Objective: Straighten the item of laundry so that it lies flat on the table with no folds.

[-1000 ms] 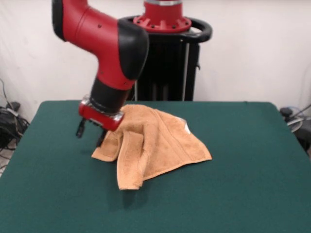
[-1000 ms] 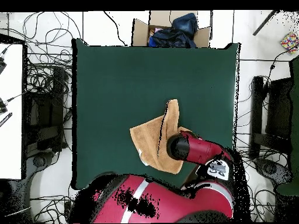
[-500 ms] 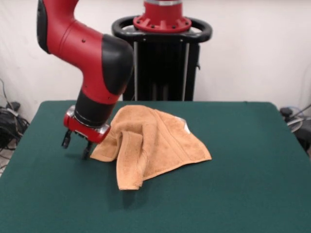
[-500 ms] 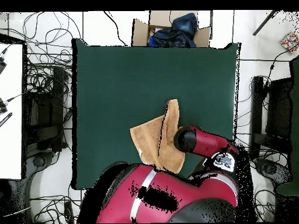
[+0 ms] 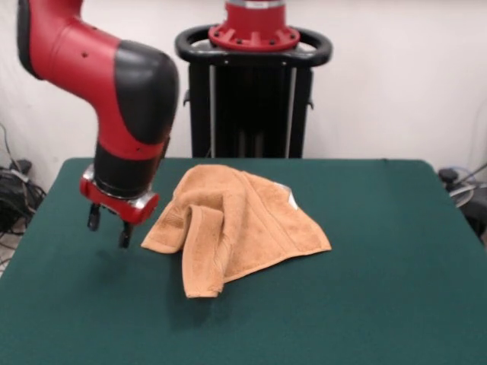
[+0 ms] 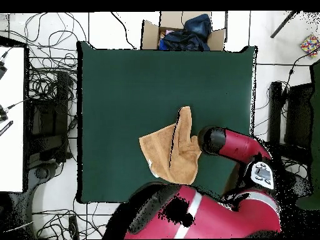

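The orange-tan towel [image 5: 240, 224] lies crumpled on the dark green table [image 5: 380, 289], with a thick fold hanging toward the front and a small white tag at its right rear edge. It also shows in the overhead view [image 6: 170, 150], with a strip sticking up toward the table's middle. My gripper [image 5: 108, 230] hangs just left of the towel's left corner, a little above the table, open and empty. In the overhead view the arm [image 6: 228, 142] covers the gripper.
The black pedestal [image 5: 255, 99] stands behind the table. A cardboard box with dark cloth [image 6: 181, 31] sits past the table's far edge in the overhead view. Cables lie on the floor around the table.
My gripper has moved away from the towel's left corner, leftward in the front view, and is now apart from it. The towel has not changed shape.
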You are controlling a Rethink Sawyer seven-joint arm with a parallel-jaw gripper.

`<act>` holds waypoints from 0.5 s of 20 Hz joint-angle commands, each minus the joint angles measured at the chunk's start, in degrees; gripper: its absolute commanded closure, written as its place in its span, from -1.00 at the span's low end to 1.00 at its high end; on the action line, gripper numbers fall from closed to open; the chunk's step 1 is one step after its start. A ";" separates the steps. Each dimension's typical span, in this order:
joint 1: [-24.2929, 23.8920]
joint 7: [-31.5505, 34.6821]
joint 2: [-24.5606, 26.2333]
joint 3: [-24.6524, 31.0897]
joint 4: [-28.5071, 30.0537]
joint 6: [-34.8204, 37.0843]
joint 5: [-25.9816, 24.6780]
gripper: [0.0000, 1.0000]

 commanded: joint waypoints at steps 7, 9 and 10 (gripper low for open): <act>-5.38 -5.43 -4.08 14.90 -3.18 12.22 -0.26 -1.00; -5.99 -5.91 -3.93 15.83 -3.02 13.83 -0.63 -1.00; -6.28 -5.60 -3.87 16.15 -2.47 13.65 -0.78 -1.00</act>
